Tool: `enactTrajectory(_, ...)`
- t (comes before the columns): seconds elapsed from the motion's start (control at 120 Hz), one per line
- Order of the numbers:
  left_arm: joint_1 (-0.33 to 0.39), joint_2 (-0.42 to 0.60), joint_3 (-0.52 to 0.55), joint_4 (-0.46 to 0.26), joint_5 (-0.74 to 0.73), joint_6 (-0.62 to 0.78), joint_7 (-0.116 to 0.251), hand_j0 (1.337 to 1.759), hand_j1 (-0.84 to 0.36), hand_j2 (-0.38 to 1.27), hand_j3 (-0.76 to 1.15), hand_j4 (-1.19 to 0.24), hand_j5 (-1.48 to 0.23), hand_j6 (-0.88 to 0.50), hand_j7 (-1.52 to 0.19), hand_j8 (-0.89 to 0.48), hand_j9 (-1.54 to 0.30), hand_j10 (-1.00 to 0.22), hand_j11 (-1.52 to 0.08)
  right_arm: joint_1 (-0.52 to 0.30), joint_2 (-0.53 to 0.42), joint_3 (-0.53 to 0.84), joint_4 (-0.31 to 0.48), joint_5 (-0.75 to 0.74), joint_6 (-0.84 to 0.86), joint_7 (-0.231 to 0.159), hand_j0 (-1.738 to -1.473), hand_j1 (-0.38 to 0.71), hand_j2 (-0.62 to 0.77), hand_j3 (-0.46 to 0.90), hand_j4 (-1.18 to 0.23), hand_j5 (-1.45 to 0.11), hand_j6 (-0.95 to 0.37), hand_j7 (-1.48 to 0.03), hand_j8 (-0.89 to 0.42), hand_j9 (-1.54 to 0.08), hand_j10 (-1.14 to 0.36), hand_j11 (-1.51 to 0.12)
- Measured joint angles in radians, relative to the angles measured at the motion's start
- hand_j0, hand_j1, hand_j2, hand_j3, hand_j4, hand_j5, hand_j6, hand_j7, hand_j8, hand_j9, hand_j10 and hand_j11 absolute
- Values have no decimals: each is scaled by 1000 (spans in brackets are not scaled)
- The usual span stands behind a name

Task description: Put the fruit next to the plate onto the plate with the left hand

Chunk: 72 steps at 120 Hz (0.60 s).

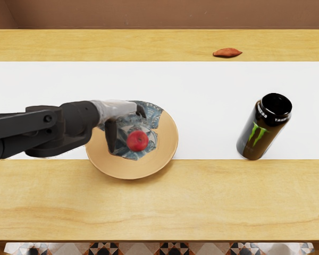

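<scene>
Your red fruit (pixel 137 141) is a small, round, glossy thing, an apple or tomato by the look of it, and it sits over the middle of the tan plate (pixel 167 144), inside the curl of the left hand (pixel 128 129). The fingers bend round it from the far side, with the dark thumb on the near left, so the hand looks closed on the fruit. The mottled render of the fingers stops you seeing exactly where each pad touches, or whether the fruit's underside already rests on the plate. Treat it as light and firm, with a smooth skin that could slip and a shape that will roll if you let it go with any sideways push. The best hold is across its widest part, thumb opposite the fingers. It has no long axis to speak of, being nearly a ball, and no stem or dimple shows, so you cannot tell which way it points. The plate is shallow, so its rim will do little to stop a rolling fruit.
</scene>
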<state>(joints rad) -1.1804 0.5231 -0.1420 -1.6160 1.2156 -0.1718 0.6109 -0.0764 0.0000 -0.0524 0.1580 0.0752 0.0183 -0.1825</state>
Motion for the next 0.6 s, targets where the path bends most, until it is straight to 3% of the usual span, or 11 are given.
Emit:
enactTrajectory(0.075, 2, 48, -39, -3, -72, -32, 0, 1656, 137, 116, 0, -151, -267, -110, -261, -111, -262, -202, -262, 0, 0, 0, 0, 0, 0, 0, -1658, -349, 0, 0, 0, 0, 0, 0, 0, 0, 0, 0)
enactTrajectory(0.183, 5, 144, -193, -17, -245, -162, 0, 1657, 211, 71, 0, -102, -172, -78, -168, -79, -169, -131, -169, 0, 0, 0, 0, 0, 0, 0, -1658, -349, 0, 0, 0, 0, 0, 0, 0, 0, 0, 0)
enactTrajectory(0.342, 53, 427, -427, -23, -732, -376, 0, 1658, 269, 36, 0, -63, -98, -52, -96, -52, -96, -76, -96, 0, 0, 0, 0, 0, 0, 0, -1658, -349, 0, 0, 0, 0, 0, 0, 0, 0, 0, 0)
enactTrajectory(0.45, 54, 483, -481, -23, -989, -417, 0, 1658, 289, 24, 0, -49, -72, -43, -71, -43, -71, -56, -71, 0, 0, 0, 0, 0, 0, 0, -1658, -349, 0, 0, 0, 0, 0, 0, 0, 0, 0, 0)
enactTrajectory(0.6, 84, 511, -504, -18, -1121, -434, 0, 1658, 304, 14, 0, -38, -52, -36, -52, -35, -52, -42, -52, 0, 0, 0, 0, 0, 0, 0, -1658, -349, 0, 0, 0, 0, 0, 0, 0, 0, 0, 0)
